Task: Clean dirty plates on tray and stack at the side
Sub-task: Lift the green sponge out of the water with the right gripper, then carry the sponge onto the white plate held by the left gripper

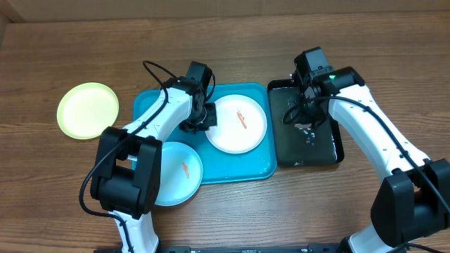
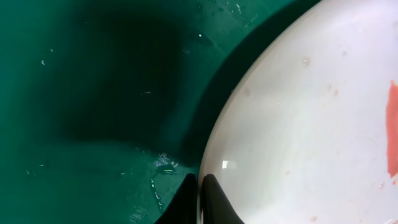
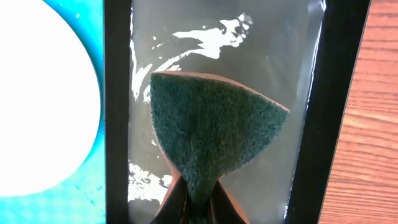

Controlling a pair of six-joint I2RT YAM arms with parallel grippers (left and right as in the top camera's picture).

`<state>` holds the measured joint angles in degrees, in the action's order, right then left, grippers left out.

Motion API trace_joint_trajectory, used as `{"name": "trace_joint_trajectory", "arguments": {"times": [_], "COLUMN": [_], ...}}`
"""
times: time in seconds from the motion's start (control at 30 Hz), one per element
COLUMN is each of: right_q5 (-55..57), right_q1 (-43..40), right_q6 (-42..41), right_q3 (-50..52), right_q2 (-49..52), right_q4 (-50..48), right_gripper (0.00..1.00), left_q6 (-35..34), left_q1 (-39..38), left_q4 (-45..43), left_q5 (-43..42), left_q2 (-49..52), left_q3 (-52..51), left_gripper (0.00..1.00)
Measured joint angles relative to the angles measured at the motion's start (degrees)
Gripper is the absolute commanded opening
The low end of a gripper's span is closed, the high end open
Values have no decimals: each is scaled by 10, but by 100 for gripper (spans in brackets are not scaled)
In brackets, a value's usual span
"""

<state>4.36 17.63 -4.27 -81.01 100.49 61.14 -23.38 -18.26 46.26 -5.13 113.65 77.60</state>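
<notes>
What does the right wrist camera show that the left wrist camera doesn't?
Only right wrist: the right gripper shut on a green sponge over the wet black tray, plus the wooden table. Only left wrist: the left gripper, closed at the rim of the white plate, and an orange smear on it. Both: that plate and the turquoise tray.

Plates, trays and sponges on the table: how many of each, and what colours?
Plates: 3 (white plate, yellow-green plate, light blue plate)
Trays: 2 (turquoise tray, black tray)
Sponges: 1 (green sponge)
Total: 6
</notes>
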Motion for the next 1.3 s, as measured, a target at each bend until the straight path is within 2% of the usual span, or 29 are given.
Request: {"name": "trace_joint_trajectory", "arguments": {"times": [0.3, 0.77, 1.1, 1.3], "right_q5": [-10, -148, -150, -116], "right_q1": [17, 27, 101, 126], "right_q6": [0, -32, -46, -47], "right_q3": [0, 0, 0, 0], "right_q2": [0, 0, 4, 50], "right_q4": [-6, -109, -164, -181], "right_gripper": [4, 4, 4, 4], "left_q6": [0, 0, 0, 0], "left_q1": [0, 0, 0, 0], "left_q4": [0, 0, 0, 0], "left_q5": [-5, -5, -5, -10], "left_q2": [0, 0, 0, 0], "left_q3": [0, 0, 0, 0], "left_gripper": [5, 6, 5, 4]}}
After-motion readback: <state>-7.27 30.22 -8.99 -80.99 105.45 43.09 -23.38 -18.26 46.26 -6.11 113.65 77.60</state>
